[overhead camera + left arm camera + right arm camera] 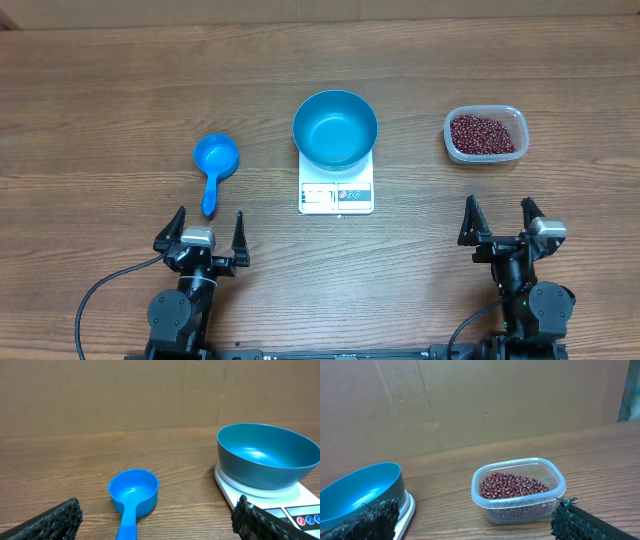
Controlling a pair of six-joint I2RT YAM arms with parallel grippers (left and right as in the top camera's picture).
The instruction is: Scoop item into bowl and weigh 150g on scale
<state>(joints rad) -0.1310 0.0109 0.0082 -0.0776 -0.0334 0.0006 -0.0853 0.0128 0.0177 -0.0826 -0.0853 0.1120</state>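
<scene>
Blue bowl (335,128): round, deep, upright, empty, sitting on the scale (336,194). Scale: white, mid-desk (100,100), display strip facing me. Beans (485,133): dark red-brown heap in a clear tub (449,140), well apart on my right.

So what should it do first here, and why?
Probably the left gripper should ease forward and down over the handle of the small blue plastic scoop. It and the right gripper are open and empty, the round deep blue bowl on the white scale holds nothing, and the red-brown beans sit in the clear plastic tub; the scoop lies ahead of that gripper.
</scene>
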